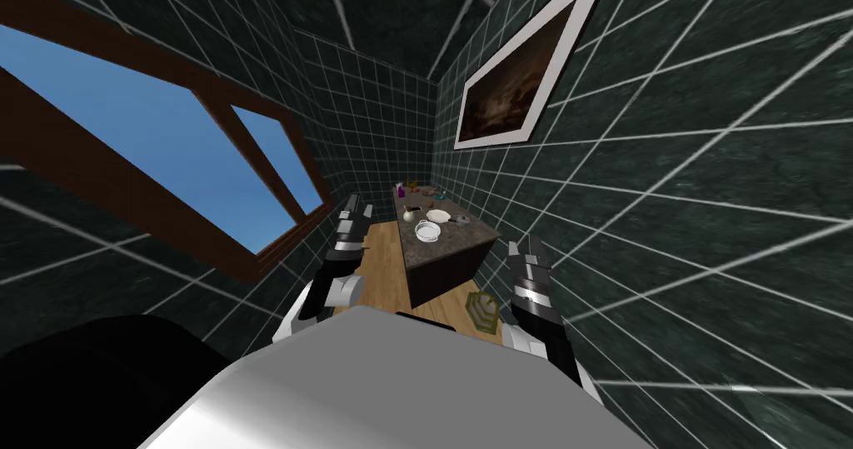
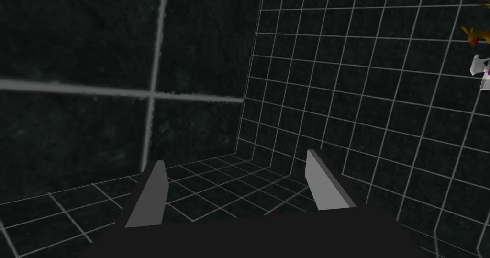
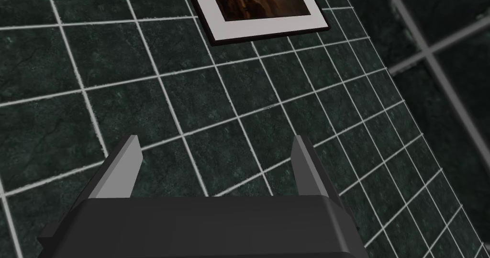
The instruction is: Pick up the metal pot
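Observation:
A round, light grey pot (image 1: pixel 427 231) stands near the front end of a long dark counter (image 1: pixel 466 240), well ahead of me. My left gripper (image 1: pixel 354 211) is raised left of the counter, over the floor; its wrist view shows the fingers (image 2: pixel 153 193) open with nothing between them. My right gripper (image 1: pixel 526 248) hangs right of the counter's near corner, close to the tiled wall, and its fingers (image 3: pixel 304 166) are open and empty too. Neither gripper touches the pot.
A white plate (image 1: pixel 438 217) and a small pale vase (image 1: pixel 410 213) stand just behind the pot, with several small coloured things (image 1: pixel 421 190) at the far end. A greenish octagonal object (image 1: pixel 483 309) lies on the wooden floor (image 1: pixel 383 261) by the counter's near end.

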{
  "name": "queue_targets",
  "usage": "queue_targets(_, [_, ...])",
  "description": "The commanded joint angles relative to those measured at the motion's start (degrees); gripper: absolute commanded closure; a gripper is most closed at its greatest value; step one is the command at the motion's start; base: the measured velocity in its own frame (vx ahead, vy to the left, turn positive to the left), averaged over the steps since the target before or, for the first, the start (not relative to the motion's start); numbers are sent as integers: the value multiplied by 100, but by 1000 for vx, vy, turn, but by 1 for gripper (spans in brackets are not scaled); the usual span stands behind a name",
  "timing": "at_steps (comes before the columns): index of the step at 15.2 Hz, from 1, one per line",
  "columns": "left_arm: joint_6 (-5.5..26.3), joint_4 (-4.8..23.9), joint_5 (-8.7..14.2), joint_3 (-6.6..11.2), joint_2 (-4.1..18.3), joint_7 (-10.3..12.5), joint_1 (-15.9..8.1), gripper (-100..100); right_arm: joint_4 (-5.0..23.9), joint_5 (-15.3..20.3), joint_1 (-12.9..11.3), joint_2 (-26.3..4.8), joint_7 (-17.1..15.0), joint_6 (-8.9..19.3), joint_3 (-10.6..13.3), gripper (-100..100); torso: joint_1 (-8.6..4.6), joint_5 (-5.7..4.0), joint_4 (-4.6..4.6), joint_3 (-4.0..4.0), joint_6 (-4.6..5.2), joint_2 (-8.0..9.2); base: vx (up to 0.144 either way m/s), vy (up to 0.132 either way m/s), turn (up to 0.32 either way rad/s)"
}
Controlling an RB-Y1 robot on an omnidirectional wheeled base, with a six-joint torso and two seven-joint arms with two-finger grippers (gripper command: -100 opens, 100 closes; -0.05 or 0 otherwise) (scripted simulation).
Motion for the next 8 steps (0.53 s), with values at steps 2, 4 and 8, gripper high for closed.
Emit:
queue_targets(2, [198, 50, 18, 49, 235, -5, -51, -100, 0, 0, 0, 0, 0, 0, 0, 0, 0, 0, 0, 0, 2, 0, -5, -6, -93])
queue_targets(4, [491, 126, 44, 122, 428, -13, -127, -100, 0, 0, -1, 0, 0, 0, 0, 0, -1, 0, 0, 1, 2, 2, -9, -7, -116])
queue_targets(8, [898, 232, 81, 226, 604, -24, -231, -100, 0, 0, -1, 0, 0, 0, 1, 0, -2, 0, 0, 2, 3, 4, -11, -9, -125])
